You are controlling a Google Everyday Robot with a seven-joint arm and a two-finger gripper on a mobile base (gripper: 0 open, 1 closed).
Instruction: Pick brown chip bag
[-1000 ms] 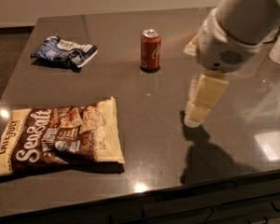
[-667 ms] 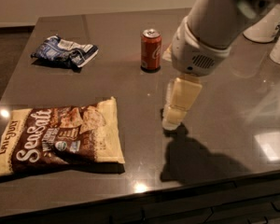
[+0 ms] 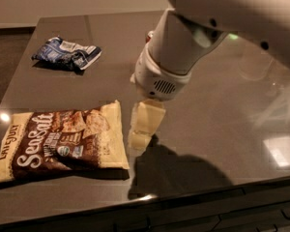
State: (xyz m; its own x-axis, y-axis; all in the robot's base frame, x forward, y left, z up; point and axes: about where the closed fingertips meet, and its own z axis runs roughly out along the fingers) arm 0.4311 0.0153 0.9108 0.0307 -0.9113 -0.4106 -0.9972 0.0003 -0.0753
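The brown chip bag [image 3: 60, 140] lies flat on the dark table at the front left, dark brown and cream-yellow with white "Sea Salt" lettering. My gripper [image 3: 141, 135] hangs from the white arm just right of the bag's right edge, low over the table, its cream-coloured fingers pointing down. It holds nothing that I can see.
A smaller blue-and-white bag [image 3: 67, 54] lies at the back left. The white arm [image 3: 183, 47] covers the middle of the table and hides the red can. The table's front edge [image 3: 183, 197] runs close below the gripper.
The arm and gripper have swung left across the table, from right of the can to beside the brown bag. The arm now hides the red can.
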